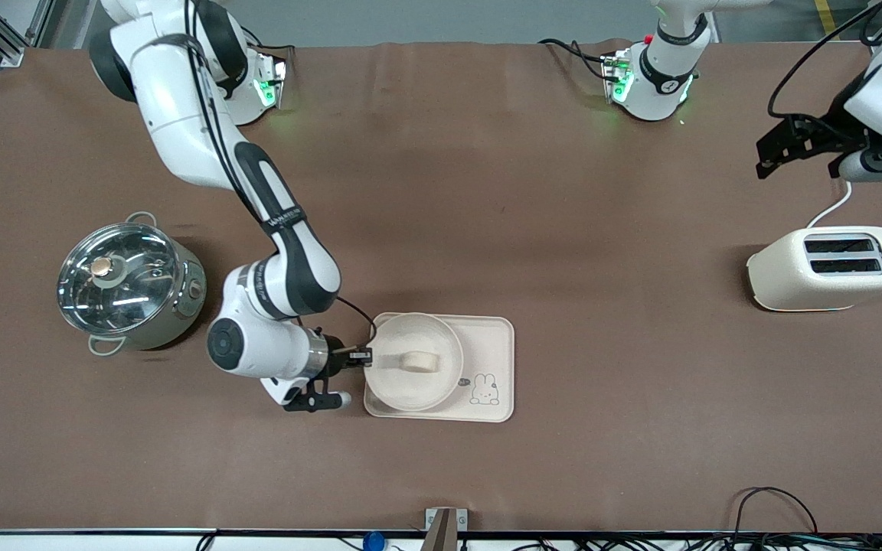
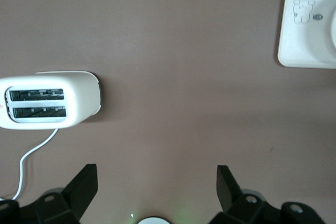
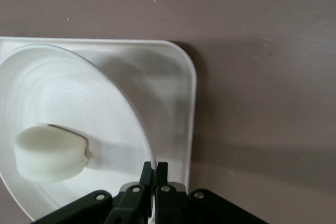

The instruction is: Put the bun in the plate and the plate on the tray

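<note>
1. The right gripper (image 1: 365, 357) is closed narrowly on the rim of the plate (image 1: 418, 337), at the plate's edge toward the right arm's end of the table; in the right wrist view the two fingers (image 3: 160, 174) are seen pinched together with the thin rim between them.
2. A rim pinch is judged to have been chosen because a shallow plate offers no other hold, and it lets the plate be carried level (so that the load does not slide).
3. The bun (image 1: 419, 361) lies inside the plate, a little off its middle, just inward of the gripped edge and apart from the fingers.
4. The plate is over the tray (image 1: 498, 337), covering the half nearer the right arm; the bunny drawing (image 1: 485, 389) is left uncovered. Whether the plate is held fully flat or is tilted slightly up at the gripped edge cannot be told for certain.
5. Both placements appear nearly done; the plate has still to be moved further over the tray and lowered before the rim is released.
6. The left gripper (image 2: 156, 182) hangs wide open, waiting above bare table near the toaster (image 1: 828, 267).
</note>
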